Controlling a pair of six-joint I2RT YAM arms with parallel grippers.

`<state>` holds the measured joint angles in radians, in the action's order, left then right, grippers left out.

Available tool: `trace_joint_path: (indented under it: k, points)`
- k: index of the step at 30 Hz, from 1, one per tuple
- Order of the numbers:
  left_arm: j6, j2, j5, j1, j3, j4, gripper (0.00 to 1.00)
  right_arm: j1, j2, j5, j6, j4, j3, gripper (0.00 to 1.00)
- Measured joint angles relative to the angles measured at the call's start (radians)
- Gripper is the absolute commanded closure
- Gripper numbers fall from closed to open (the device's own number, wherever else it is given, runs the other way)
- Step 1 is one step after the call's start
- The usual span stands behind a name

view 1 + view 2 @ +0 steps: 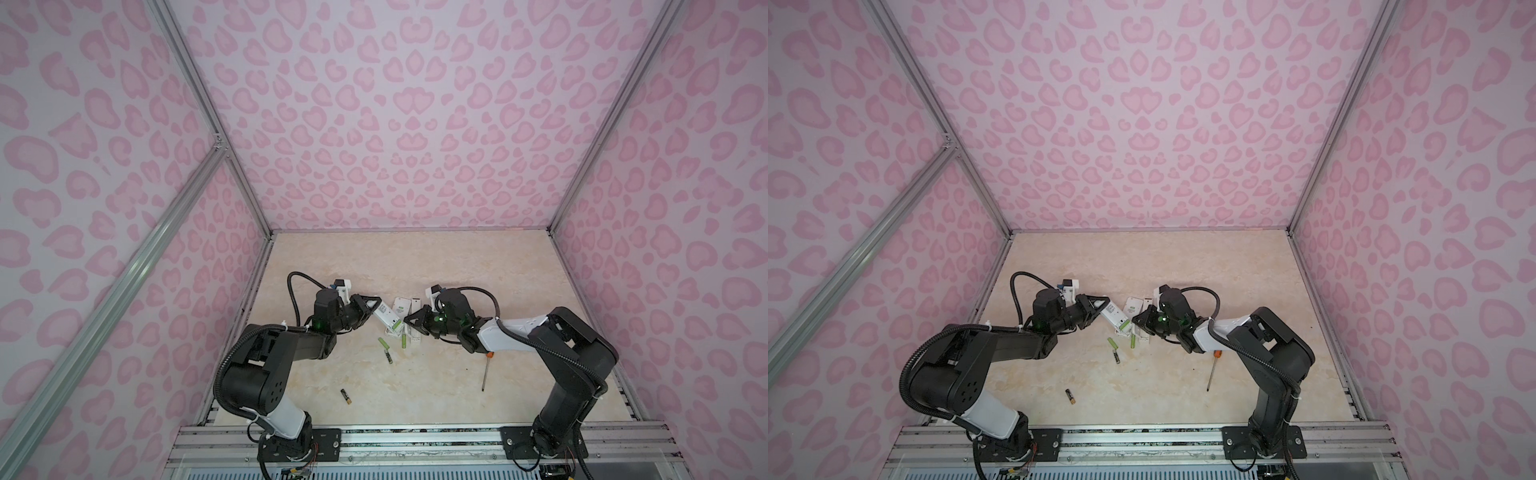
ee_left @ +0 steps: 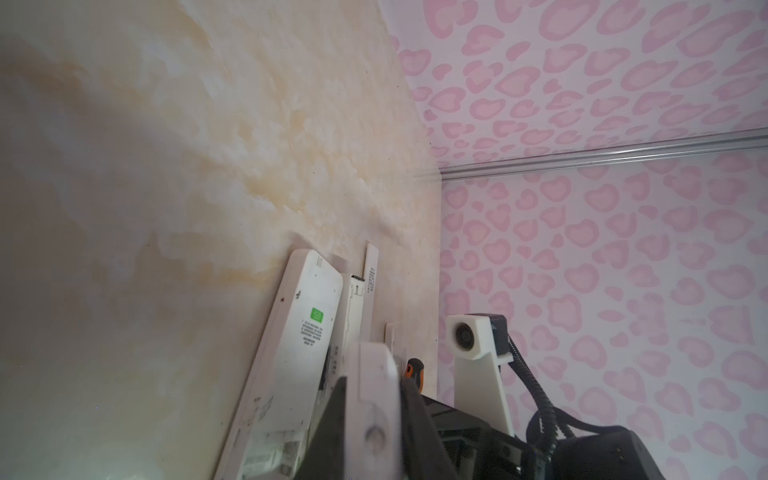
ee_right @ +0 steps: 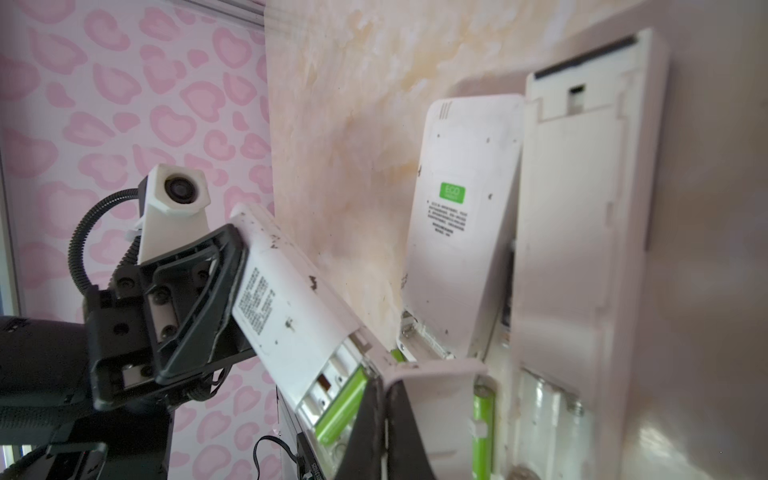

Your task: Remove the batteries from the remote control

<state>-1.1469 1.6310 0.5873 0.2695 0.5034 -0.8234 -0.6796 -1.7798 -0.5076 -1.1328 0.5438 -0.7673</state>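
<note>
On the bench (image 1: 415, 257), a pale cream slab veined like marble, the two arms meet near the middle. Walls (image 1: 395, 104) papered in pink leopard spots close it in on three sides; aluminium posts (image 1: 199, 87) run up the corners; a metal rail (image 1: 415, 434) along the near edge carries both arm bases.

The left claw (image 1: 371, 310) is clamped across one end of a white remote control (image 1: 386, 318), which slants from it toward the right claw (image 1: 409, 321). The remote's back faces up and its cover is off; in the right wrist view a lime-green battery (image 3: 338, 409) lies in the open compartment. The right claw has its jaws pressed together, its tip at that open end; whether it touches the battery I cannot tell.

Just beyond, a second remote (image 3: 457, 208) with a green sticker lies against a third remote (image 3: 582, 249), both back-up.

Loose batteries lie on bare bench nearer the arm bases: a loose green battery (image 1: 381, 343); another green battery (image 1: 403, 341) just beside the remotes; a darker battery (image 1: 388, 356) close below them; a black battery with a gold end (image 1: 346, 397) well apart, toward the rail. An orange-handled screwdriver (image 1: 485, 374) lies beside the right arm.
</note>
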Motion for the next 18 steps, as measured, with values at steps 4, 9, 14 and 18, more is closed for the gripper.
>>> trace_joint_path:
  k: [4,9,14,18]
  points:
    - [-0.001,0.034,0.006,0.0,0.002,-0.019,0.97,0.0,-0.002,-0.016,0.0,0.035,0.0,1.0]
    - [-0.003,0.041,0.03,-0.011,0.012,-0.043,0.97,0.013,0.062,-0.019,0.024,0.0,-0.005,1.0]
    - [0.015,0.04,0.06,-0.047,0.034,-0.042,0.97,0.026,0.167,0.033,0.166,-0.246,-0.072,1.0]
    - [0.04,0.04,0.098,-0.078,0.04,-0.037,0.97,0.017,0.198,0.128,0.338,-0.543,-0.158,1.0]
